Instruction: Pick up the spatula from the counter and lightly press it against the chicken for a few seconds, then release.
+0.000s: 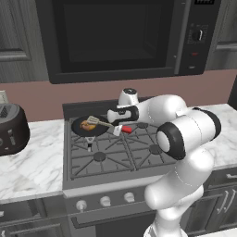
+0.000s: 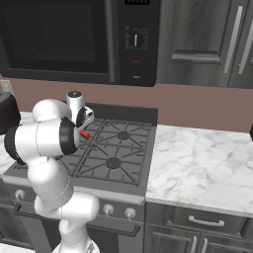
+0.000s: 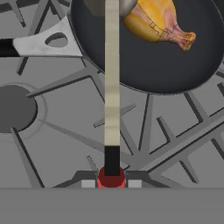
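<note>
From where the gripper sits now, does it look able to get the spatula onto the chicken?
Probably yes: the gripper is shut on the spatula, whose blade end lies over the pan right by the chicken, nothing between.

red-handled spatula [image 3: 112, 96] slanted, blade by golden chicken [image 3: 155, 24] in black pan [image 3: 175, 70]

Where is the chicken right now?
In the left base view, the chicken sits in the dark pan on the back left burner of the stove, with the head of the spatula beside it.
</note>
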